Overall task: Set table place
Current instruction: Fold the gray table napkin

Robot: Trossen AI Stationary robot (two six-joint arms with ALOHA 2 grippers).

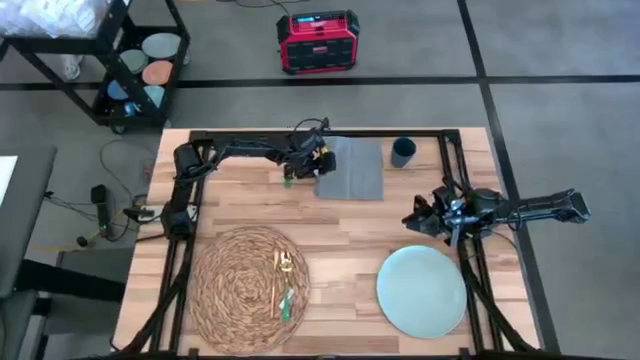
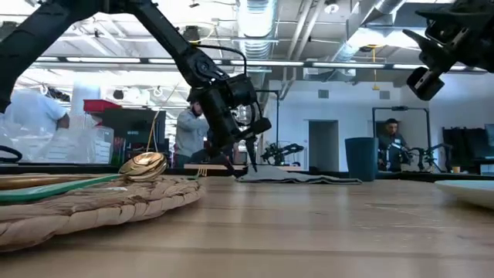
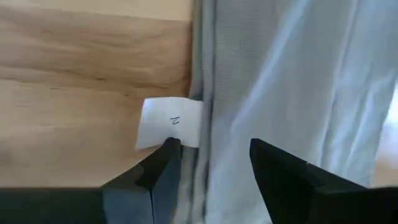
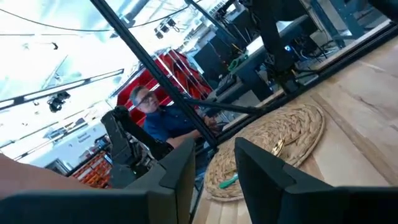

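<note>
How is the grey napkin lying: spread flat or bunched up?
Flat. The napkin lies as a smooth rectangle on the table; the left hand straddles its edge.

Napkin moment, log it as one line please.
left gripper: open, straddling grey napkin edge | right gripper: open, waiting above plate | cutlery: on placemat

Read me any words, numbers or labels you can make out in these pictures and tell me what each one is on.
"N": a single mark on the small white tag at the edge of the grey napkin, seen just past the left gripper; it may be sideways, so the reading is uncertain.
Red case on the floor beyond the table: any label is too small to read.
Nothing else is legible.
</note>
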